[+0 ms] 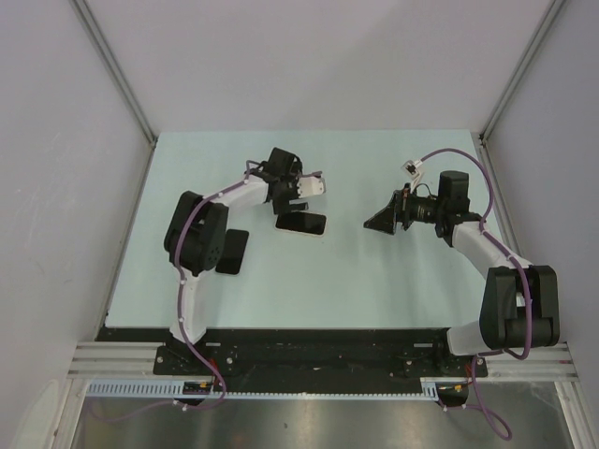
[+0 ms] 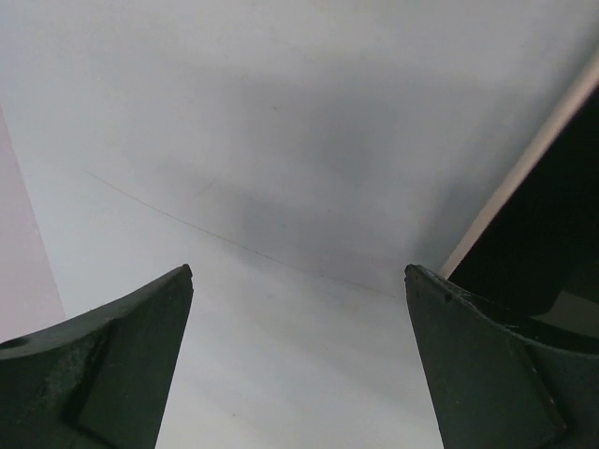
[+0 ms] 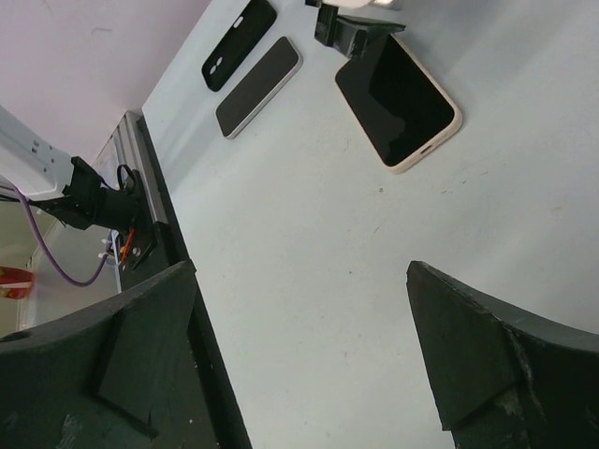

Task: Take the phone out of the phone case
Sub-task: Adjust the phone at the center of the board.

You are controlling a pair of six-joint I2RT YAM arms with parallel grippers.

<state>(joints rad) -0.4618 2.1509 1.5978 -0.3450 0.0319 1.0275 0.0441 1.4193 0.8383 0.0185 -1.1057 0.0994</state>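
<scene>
Left pincer (image 2: 298, 271) spread, holding nothing; cased phone (image 1: 299, 223) lies on table (image 1: 374, 281) right by its tips. Right pincer (image 3: 299, 267) spread too, empty, cased phone well ahead of it; 2nd phone (image 3: 259, 86) & black case (image 3: 239, 44) beyond.

Robotics lab test cell. A pale table (image 1: 374, 281) sits enclosed by plain white panels (image 1: 318, 56) on aluminium posts (image 1: 113, 70). A slotted cable duct (image 1: 309, 394) runs along the lower frame edge.
</scene>
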